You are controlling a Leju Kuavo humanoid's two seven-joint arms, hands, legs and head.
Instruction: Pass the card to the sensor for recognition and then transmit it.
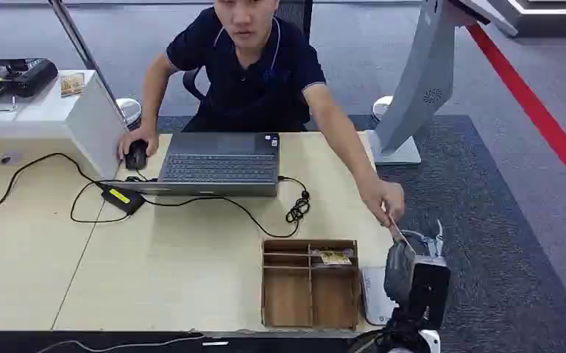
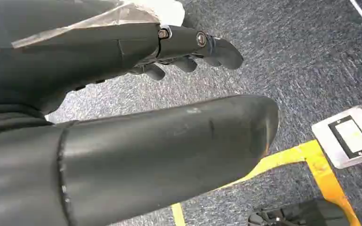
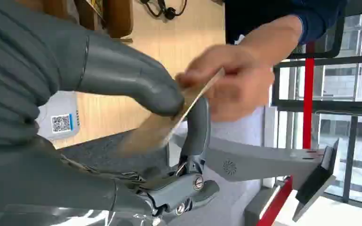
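1. Two hands meet on one card (image 3: 169, 125) just off the table's (image 1: 191, 272) right edge: the robot's right hand (image 3: 169, 141) and the person's hand (image 3: 237, 82).
2. The card is pinched between the right hand's thumb and a finger, while the person's fingers are closed on its far end; whether the robot's grip is firm cannot be told from the blur.
3. The white sensor pad (image 1: 374, 294) is seen at the table's front-right corner, beside the wooden compartment tray (image 1: 310, 283), just below the raised hand.
4. The card is judged thin, light, stiff and smooth, so it may slip; it is best held by a short edge, leaving the far end free for the receiver.
5. The left hand (image 2: 183, 47) hangs over carpet, fingers loosely curled, nothing held.
6. The handover is judged to be under way.
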